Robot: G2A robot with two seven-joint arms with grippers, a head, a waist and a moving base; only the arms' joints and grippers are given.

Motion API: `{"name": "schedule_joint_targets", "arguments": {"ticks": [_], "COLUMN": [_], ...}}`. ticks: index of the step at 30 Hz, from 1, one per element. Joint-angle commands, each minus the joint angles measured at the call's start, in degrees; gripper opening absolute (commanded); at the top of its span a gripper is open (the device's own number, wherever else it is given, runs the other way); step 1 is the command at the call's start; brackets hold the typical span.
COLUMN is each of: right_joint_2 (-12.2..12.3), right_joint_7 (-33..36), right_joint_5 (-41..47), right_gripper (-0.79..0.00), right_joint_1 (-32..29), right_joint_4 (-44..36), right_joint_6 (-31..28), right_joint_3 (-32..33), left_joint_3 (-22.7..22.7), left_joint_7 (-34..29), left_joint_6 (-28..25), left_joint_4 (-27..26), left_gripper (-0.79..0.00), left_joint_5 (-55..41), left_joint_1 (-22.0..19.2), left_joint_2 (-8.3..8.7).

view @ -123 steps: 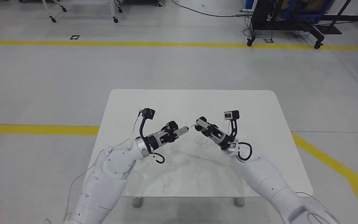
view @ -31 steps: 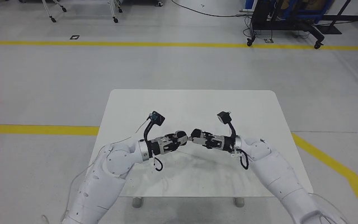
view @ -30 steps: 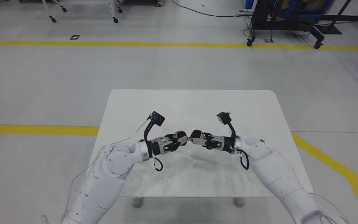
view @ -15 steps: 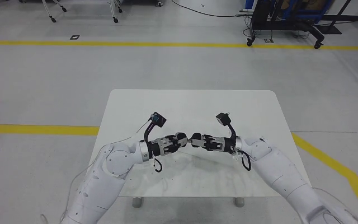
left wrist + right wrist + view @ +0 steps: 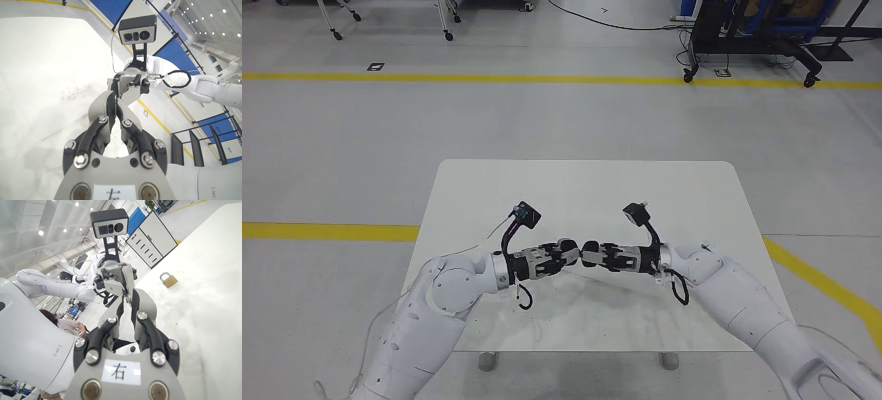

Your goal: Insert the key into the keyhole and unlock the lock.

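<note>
Right wrist view: key half-hidden between left pincer, right pincer

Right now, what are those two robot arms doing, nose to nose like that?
The two arms meet tip to tip above the white table. The left end effector is pinched shut on a small silver key, and the right end effector sits at the key's round head; whether it grips, I cannot tell. The brass padlock lies on the table, apart from both, so the key is not in the keyhole yet.
</note>
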Motion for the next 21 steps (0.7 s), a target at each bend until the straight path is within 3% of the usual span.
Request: {"name": "schedule_joint_targets", "arguments": {"ticks": [1, 6, 7, 8, 9, 16, 21], "right_joint_2": [0.12, 0.47, 0.56, 0.66, 0.76, 1.72, 2.87], "right_joint_7": [0.01, 0.00, 0.00, 0.00, 0.00, 0.00, 0.00], "right_joint_5": [0.41, 1.27, 1.44, 1.60, 1.75, 3.97, 5.46], "right_gripper": [-0.785, -0.785, -0.785, -0.785, -0.785, -0.785, -0.785], "right_joint_1": [0.38, 1.00, 1.04, 1.07, 1.09, 0.00, -2.91], "right_joint_4": [0.07, 0.05, 0.02, -0.02, -0.01, -0.01, -0.57], "right_joint_6": [0.00, 0.00, 0.00, 0.00, 0.00, 0.00, 0.00], "right_joint_3": [-0.58, -1.85, -2.02, -2.16, -2.20, 0.26, 6.18], "left_joint_3": [0.10, 0.19, 0.17, 0.20, 0.17, -2.09, -2.09], "left_joint_7": [0.01, 0.34, 0.64, 0.83, 0.89, 4.91, 4.91], "left_joint_6": [-0.02, 0.07, 0.25, 0.33, 0.37, 0.35, 0.35], "left_joint_4": [0.02, 0.23, 0.25, 0.24, 0.29, 0.07, 0.07], "left_gripper": [-0.785, -0.785, -0.727, -0.465, 0.000, 0.000, 0.000], "left_joint_5": [-0.05, -0.22, -0.33, -0.42, -0.49, 0.68, 0.68], "left_joint_1": [-0.05, -0.20, -0.19, -0.19, -0.27, -0.20, -0.20], "left_joint_2": [0.06, 0.23, 0.25, 0.27, 0.30, 0.66, 0.66]}}
